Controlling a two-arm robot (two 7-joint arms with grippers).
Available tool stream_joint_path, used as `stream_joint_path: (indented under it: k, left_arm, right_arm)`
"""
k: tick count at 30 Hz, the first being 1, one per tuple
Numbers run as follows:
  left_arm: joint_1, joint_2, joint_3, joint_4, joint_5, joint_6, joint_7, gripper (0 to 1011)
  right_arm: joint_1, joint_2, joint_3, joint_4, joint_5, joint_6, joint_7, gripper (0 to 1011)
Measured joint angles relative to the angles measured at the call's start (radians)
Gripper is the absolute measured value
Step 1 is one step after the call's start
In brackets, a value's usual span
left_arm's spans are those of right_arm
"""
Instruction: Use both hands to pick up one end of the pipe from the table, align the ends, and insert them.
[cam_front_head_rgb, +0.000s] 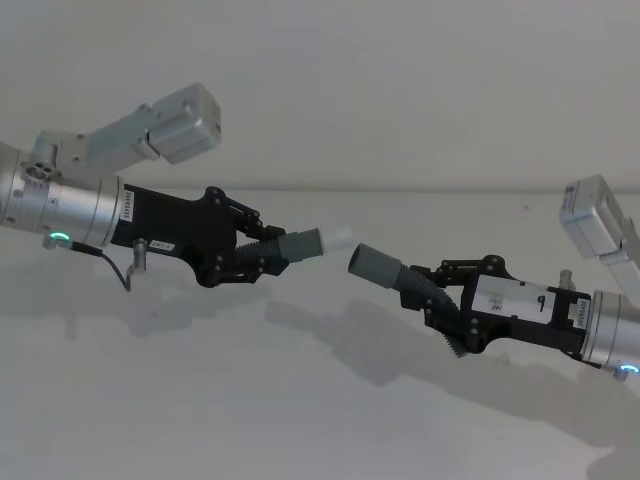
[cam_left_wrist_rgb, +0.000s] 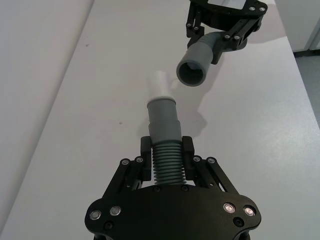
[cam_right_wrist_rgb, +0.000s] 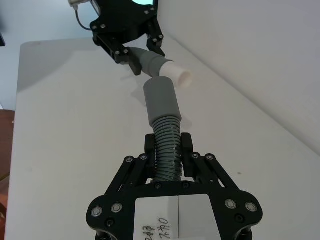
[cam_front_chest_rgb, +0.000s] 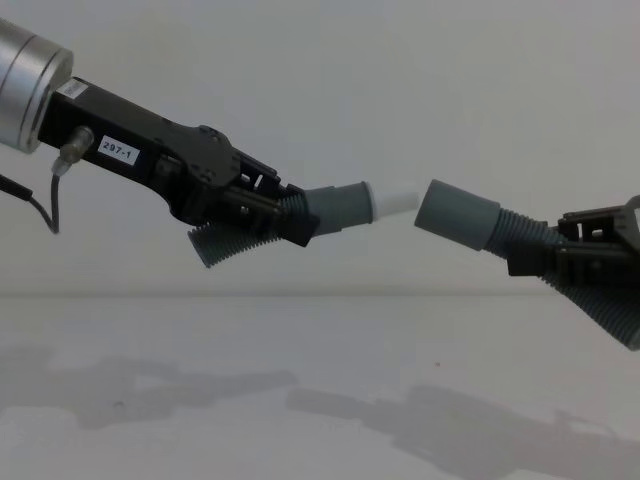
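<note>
Both pipe pieces hang in the air above the white table (cam_front_head_rgb: 300, 410). My left gripper (cam_front_head_rgb: 268, 250) is shut on the ribbed part of one piece (cam_left_wrist_rgb: 167, 160); its grey cuff (cam_front_head_rgb: 300, 245) ends in a white tip (cam_front_chest_rgb: 395, 205). My right gripper (cam_front_head_rgb: 432, 295) is shut on the ribbed part of the other piece (cam_right_wrist_rgb: 167, 150), whose cuff (cam_front_head_rgb: 375, 265) has an open round mouth (cam_left_wrist_rgb: 191, 74). Tip and mouth face each other across a small gap. In the left wrist view the mouth sits slightly off to one side of the tip.
A plain pale wall (cam_front_head_rgb: 400, 80) rises behind the table. The table's side edge (cam_left_wrist_rgb: 300, 75) runs past the right gripper (cam_left_wrist_rgb: 220, 35), and the other edge (cam_right_wrist_rgb: 17, 100) lies beyond the left gripper (cam_right_wrist_rgb: 132, 47). Shadows of both arms fall on the surface.
</note>
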Motion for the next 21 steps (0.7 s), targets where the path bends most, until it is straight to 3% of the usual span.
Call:
stream_joint_path:
  k: [21]
  left_arm:
    - [-0.01, 0.009, 0.014, -0.001, -0.027, -0.008, -0.018, 343]
  right_arm:
    - [0.007, 0.018, -0.01, 0.011, 0.007, 0.007, -0.025, 283]
